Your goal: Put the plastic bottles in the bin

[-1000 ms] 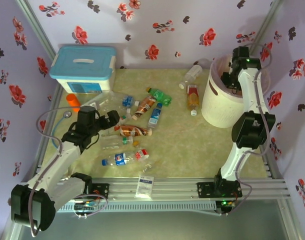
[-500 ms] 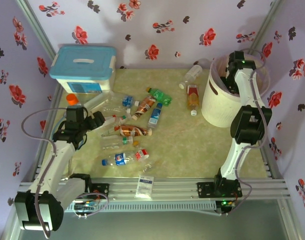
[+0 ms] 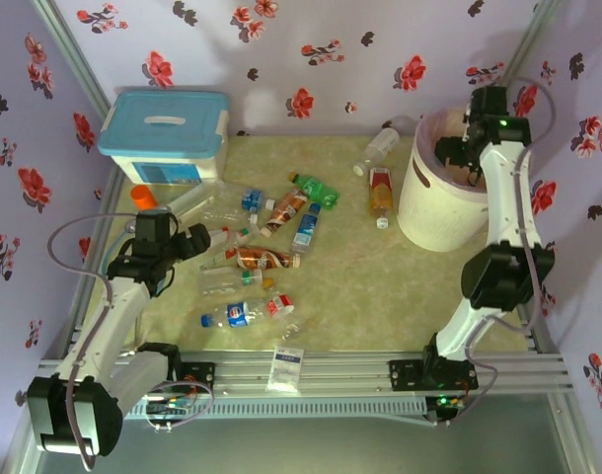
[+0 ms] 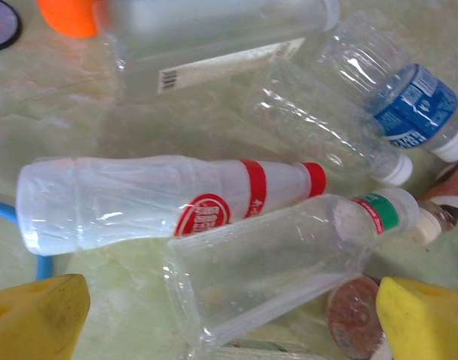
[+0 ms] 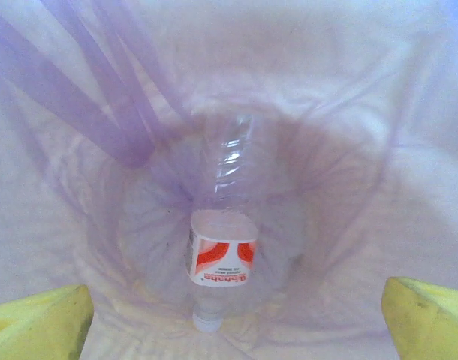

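**Asker:** What does the overhead camera give you?

**Me:** My left arm is bent low and reaches along the left side of the table (image 3: pixel 380 296). My left gripper (image 3: pixel 197 240) hovers at the left edge of the scattered plastic bottles (image 3: pixel 266 237) with its jaws spread. My right arm stands tall and folds over at the top, so my right gripper (image 3: pixel 457 150) hangs over the mouth of the bin (image 3: pixel 429 212) at the far right. An amber bottle (image 3: pixel 380 191) lies just left of the bin. The blue-lidded box (image 3: pixel 165 133) fills the far left corner. Open tabletop runs between the heap and the bin.

**Asker:** And your left wrist?

**Me:** My yellow fingertips (image 4: pixel 34 319) sit wide apart in the two near corners, pinching nothing. Between them lies a square clear bottle (image 4: pixel 266 270) with a green neck band. Just beyond it is a white bottle (image 4: pixel 139 202) with a red cap, red stripes and a round red logo I cannot read. Farther off, a blue-labelled bottle (image 4: pixel 413 105) carries white lettering too small to make out. A big clear bottle (image 4: pixel 214 30) at the far edge has a white strip with a barcode.

**Asker:** Right wrist?

**Me:** I look straight down into the pale liner (image 5: pixel 349 112). My fingertips (image 5: pixel 428 319) are spread to both corners with nothing between them. A ribbed clear bottle (image 5: pixel 220 259) lies at the bottom of the bin, and the red-and-white label's wording is blurred.
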